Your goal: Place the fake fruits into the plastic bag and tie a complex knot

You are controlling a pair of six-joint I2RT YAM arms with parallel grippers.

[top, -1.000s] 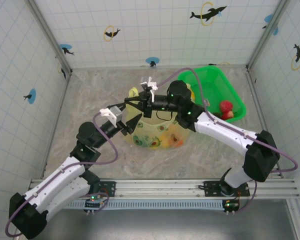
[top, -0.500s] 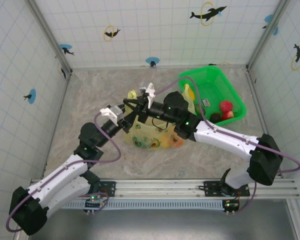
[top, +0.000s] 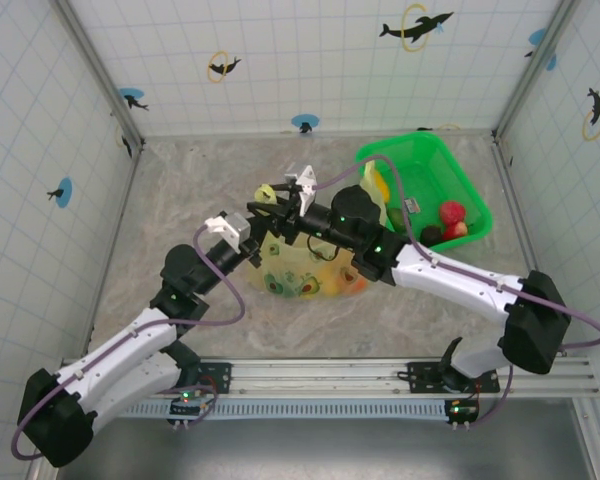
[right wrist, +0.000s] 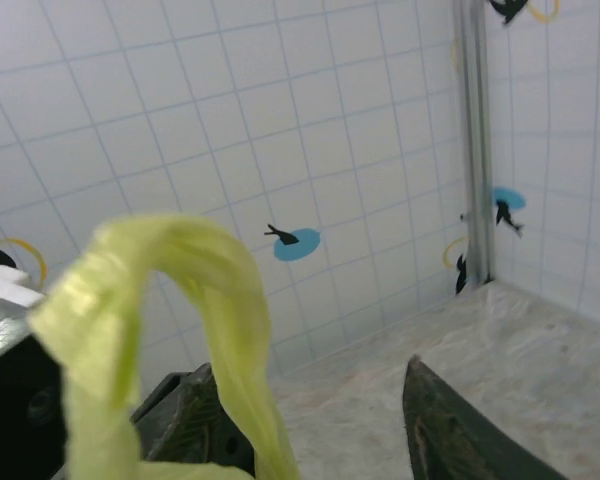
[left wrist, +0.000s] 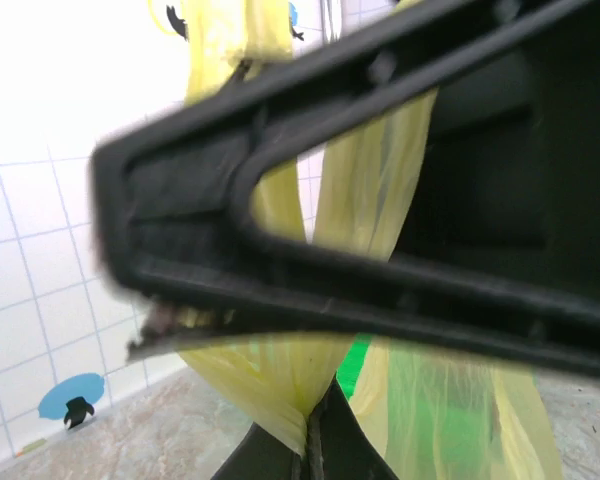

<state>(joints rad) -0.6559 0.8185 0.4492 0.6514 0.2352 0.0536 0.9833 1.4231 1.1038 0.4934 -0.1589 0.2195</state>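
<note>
Pinching the plastic bag, left pincer; right pincer agape; mottled tabletop, dolphin-stickered tiled walls

White tiled walls, marbled floor

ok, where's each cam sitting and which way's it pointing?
Top external: above and behind the bases, looking down on the table; left arm, right arm show.
Left wrist: looks along shut left jaws pinching a plastic bag handle.
Right wrist: faces the tiled wall past open right jaws and a handle loop.
Shared: both wrist views catch the bag's handles.
</note>
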